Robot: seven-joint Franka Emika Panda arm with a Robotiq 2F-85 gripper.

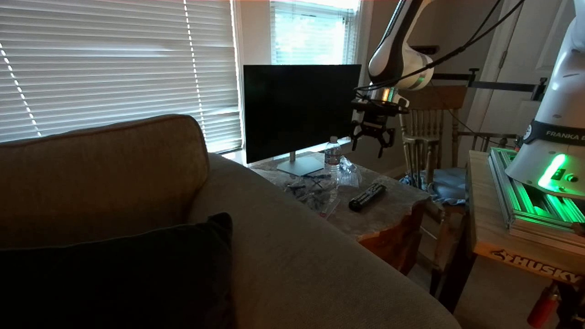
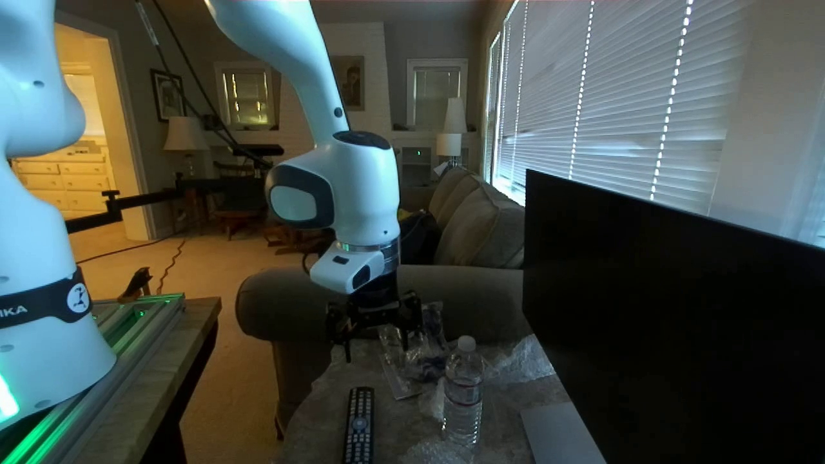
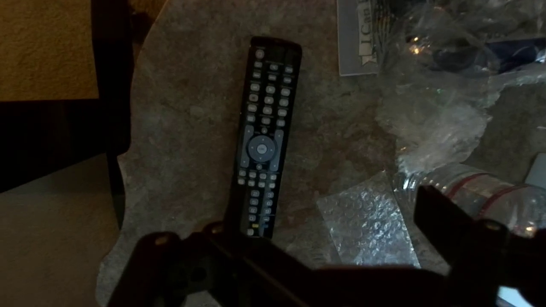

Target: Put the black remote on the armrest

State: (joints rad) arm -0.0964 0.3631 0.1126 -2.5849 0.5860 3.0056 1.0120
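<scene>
The black remote (image 1: 367,197) lies flat on the small stone-topped table, buttons up; it also shows in an exterior view (image 2: 359,426) and in the wrist view (image 3: 265,136). The beige armrest (image 1: 292,256) runs beside that table; its rounded front end shows in an exterior view (image 2: 283,304). I see no armrest in the wrist view. My gripper (image 1: 367,152) is open and empty, above the table and the remote; it also shows in an exterior view (image 2: 376,353). In the wrist view my gripper (image 3: 328,200) has fingers wide apart, the left one overlapping the remote's lower end.
A clear water bottle (image 2: 463,399) stands near the remote. Clear plastic packaging (image 3: 435,123) and bubble wrap (image 3: 369,226) lie on the table (image 1: 388,214). A large black screen (image 1: 297,109) stands behind. A dark cushion (image 1: 119,278) rests on the sofa.
</scene>
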